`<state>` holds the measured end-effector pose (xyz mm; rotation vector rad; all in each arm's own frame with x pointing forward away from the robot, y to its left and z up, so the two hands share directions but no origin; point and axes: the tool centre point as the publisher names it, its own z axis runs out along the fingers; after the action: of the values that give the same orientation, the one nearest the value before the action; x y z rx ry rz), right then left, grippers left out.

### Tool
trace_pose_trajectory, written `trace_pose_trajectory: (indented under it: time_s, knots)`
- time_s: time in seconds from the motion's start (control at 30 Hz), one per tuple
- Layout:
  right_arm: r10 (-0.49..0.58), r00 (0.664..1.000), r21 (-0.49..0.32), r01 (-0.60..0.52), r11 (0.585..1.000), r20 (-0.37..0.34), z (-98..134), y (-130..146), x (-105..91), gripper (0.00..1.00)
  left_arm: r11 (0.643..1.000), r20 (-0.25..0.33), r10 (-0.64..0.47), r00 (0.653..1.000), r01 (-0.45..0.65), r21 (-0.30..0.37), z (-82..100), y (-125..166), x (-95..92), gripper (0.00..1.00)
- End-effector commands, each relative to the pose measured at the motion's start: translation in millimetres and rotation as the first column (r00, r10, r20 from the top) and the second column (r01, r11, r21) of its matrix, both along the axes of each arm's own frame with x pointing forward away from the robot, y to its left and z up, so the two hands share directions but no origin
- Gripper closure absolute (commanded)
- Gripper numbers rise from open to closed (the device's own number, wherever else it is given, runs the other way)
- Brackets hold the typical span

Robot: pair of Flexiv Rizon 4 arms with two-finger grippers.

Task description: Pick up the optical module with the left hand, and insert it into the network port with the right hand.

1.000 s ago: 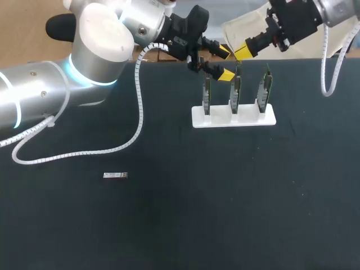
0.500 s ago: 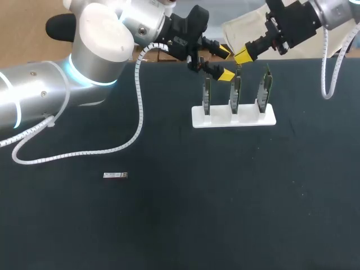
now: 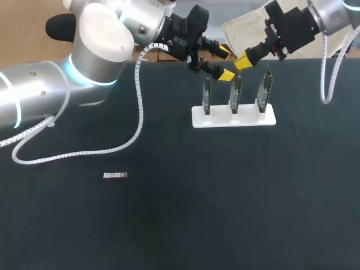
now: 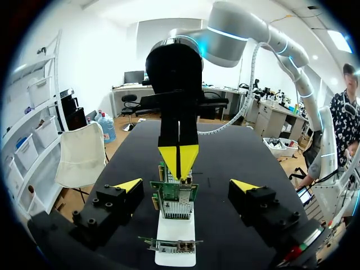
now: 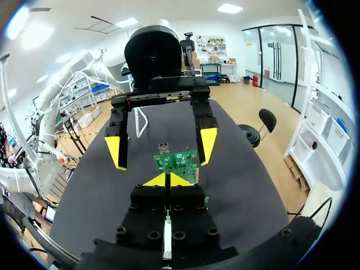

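Observation:
The optical module [image 3: 115,176], a small silver bar, lies flat on the black table at front left, far from both grippers. A white stand [image 3: 233,118] at the back holds three upright green network cards [image 3: 235,93]. My left gripper [image 3: 225,63] hangs open just above the left and middle cards. In the left wrist view a card [image 4: 174,194] sits between and ahead of my open left gripper [image 4: 185,187]. My right gripper [image 3: 242,62] is shut and empty, tip to tip with the left one over the middle card. In the right wrist view the shut right gripper [image 5: 167,180] points at a card [image 5: 177,161].
A white coiled cable [image 3: 138,112] from my left arm trails over the table's left half. The right arm's cable [image 3: 325,73] hangs at back right. The table's far edge runs just behind the stand.
My right gripper's tip has dipped slightly toward the middle card. The left arm and the optical module have not moved.

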<state>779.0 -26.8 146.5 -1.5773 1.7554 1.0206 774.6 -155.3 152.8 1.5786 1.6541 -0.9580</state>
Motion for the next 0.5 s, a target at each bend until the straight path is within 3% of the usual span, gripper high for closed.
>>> trace_pose_trajectory:
  time_s: [0.03,0.5]
  knots:
    - [0.006,1.000,0.000,-0.006,1.000,-0.005,-4.2,0.8,2.0,1.00,1.000,0.002,0.000,1.000,0.000,0.000,-0.4,-0.2,-0.1,0.00]
    - [0.018,1.000,-0.014,-0.019,1.000,-0.012,-8.3,0.9,2.5,1.00,1.000,0.002,0.000,1.000,0.000,0.000,-0.4,-0.2,-0.1,0.00]
